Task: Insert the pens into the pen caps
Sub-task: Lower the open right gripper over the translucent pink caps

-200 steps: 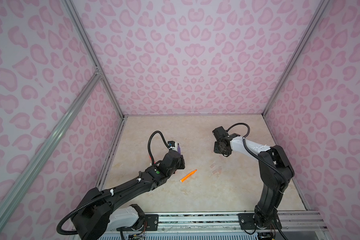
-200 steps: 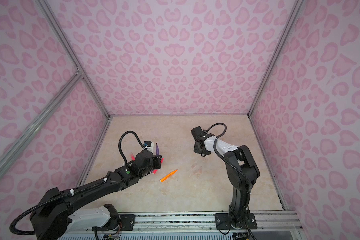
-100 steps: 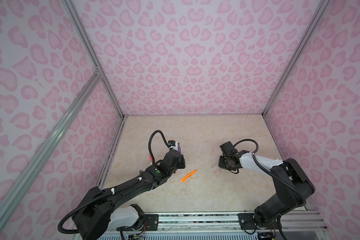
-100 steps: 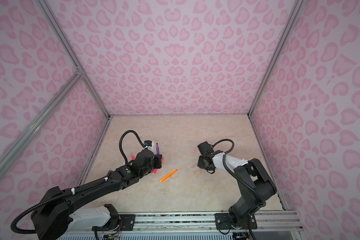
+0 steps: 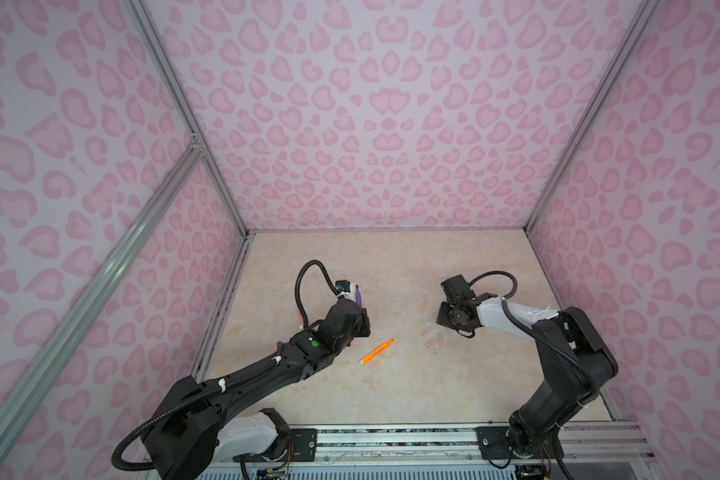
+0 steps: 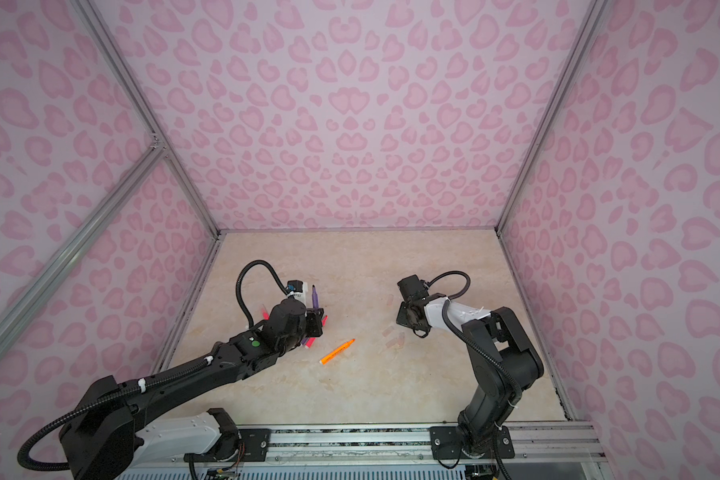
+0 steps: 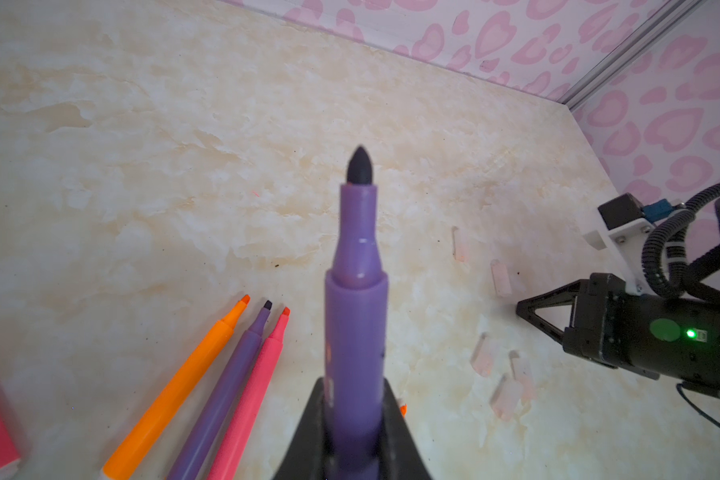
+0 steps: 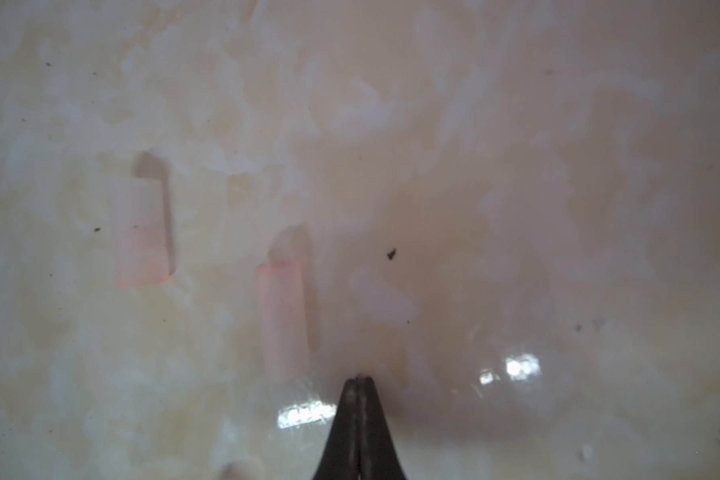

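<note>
the left fingers point(image 6: 313, 322) are clamped on a purple pen point(image 6: 315, 297), gripped low on its barrel. in both top views its long axis runs nearly straight up the frame, dark tip uppermost, left of centre. an orange pen point(image 6: 337, 351) lies loose on the counter point(image 6: 350, 399) just right of that arm, its long axis diagonal and its tip toward the upper right. in the left wrist view three more pens point(image 7: 221, 390), orange, purple and pink, lie side by side at lower left, tips toward the upper right. the right fingers point(image 8: 357, 399) are pressed fully together with nothing between them, tips at the counter just beside a clear cap point(image 8: 283, 320). a second cap point(image 8: 140, 232) lies roughly parallel, to its upper left. more caps point(image 7: 500, 278) lie scattered between the arms. the counter is beige and marbled. the walls point(image 5: 371, 124) carry pink heart blotches, with aluminium posts point(image 5: 177, 95) at the corners.
</note>
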Tool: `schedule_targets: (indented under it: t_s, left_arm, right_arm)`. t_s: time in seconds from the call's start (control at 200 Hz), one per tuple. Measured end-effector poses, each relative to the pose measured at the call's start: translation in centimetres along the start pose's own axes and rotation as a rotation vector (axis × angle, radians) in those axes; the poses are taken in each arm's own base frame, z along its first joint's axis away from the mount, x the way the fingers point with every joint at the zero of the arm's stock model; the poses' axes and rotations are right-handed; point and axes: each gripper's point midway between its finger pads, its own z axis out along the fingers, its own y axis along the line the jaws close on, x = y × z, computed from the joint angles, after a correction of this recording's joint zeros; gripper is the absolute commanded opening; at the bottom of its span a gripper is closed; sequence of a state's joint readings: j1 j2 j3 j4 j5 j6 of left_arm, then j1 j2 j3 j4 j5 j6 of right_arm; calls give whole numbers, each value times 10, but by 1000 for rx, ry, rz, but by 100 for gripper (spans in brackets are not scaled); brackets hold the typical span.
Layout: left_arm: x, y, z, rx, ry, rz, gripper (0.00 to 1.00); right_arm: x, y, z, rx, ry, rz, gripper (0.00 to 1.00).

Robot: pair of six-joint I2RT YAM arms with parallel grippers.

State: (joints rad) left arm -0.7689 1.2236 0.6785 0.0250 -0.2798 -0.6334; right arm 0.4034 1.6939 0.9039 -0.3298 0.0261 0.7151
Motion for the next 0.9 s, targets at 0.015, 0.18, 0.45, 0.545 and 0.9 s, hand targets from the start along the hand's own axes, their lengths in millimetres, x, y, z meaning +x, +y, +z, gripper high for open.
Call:
schedule_targets:
  t_s: [0.015,0.18,0.45,0.545,0.9]
  left_arm:
    - [0,0,0,0,0,0,4]
    - [1,0,1,1,4,1,4]
    - [2,0,1,3,9,2,3]
    - [3,-1,2,3,14,3,4]
    - [3,-2,2,8,14,2,4]
  right_arm:
    - [0,0,0,1,1,0,2]
    - [-4,1,3,11,-4,-1,3]
    - [-10,16,8,-32,-18,-8,7]
    - [-12,27,12,-59,-19,-27,8]
    - [-15,47,15,-115,-23,-42,18]
